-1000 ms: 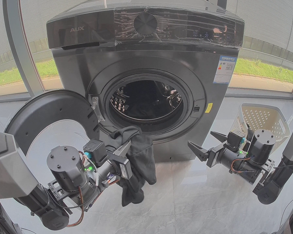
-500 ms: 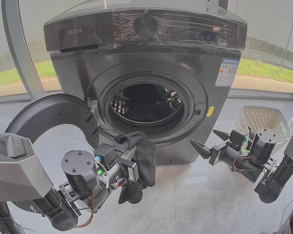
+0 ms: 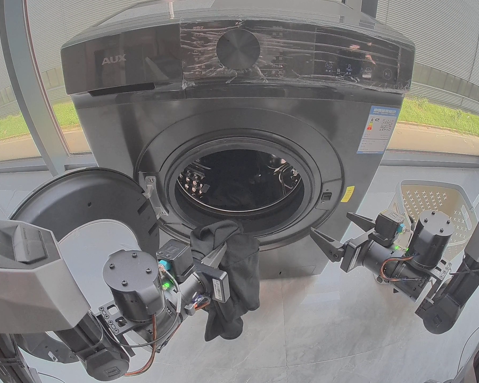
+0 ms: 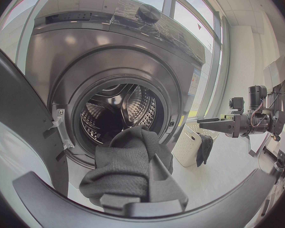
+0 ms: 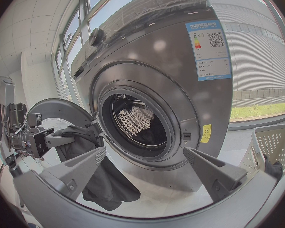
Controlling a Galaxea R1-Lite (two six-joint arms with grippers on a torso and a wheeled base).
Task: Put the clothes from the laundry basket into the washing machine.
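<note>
The grey washing machine point(image 3: 239, 134) stands with its round door point(image 3: 85, 203) swung open to the left. Dark clothes point(image 3: 234, 190) lie inside the drum point(image 4: 117, 117). My left gripper point(image 3: 217, 251) is shut on a black garment point(image 3: 239, 272), just below the rim of the opening; the cloth hangs toward the floor. The left wrist view has that garment point(image 4: 126, 162) bunched over my gripper point(image 4: 139, 178). My right gripper point(image 3: 339, 234) is open and holds nothing, at the machine's lower right; its fingers point(image 5: 85, 165) stand wide apart. The white laundry basket point(image 3: 436, 203) stands behind it, a dark cloth point(image 4: 204, 148) draped over its rim.
Pale tiled floor point(image 3: 324, 315) lies open between the arms. Tall windows and a grey pillar point(image 3: 21, 81) stand behind the machine. The open door takes up the room to the left of the drum.
The whole head view has shifted: the camera has come nearer the machine. My left gripper, still holding the garment, has moved a little right and nearer the opening. The right gripper stays open.
</note>
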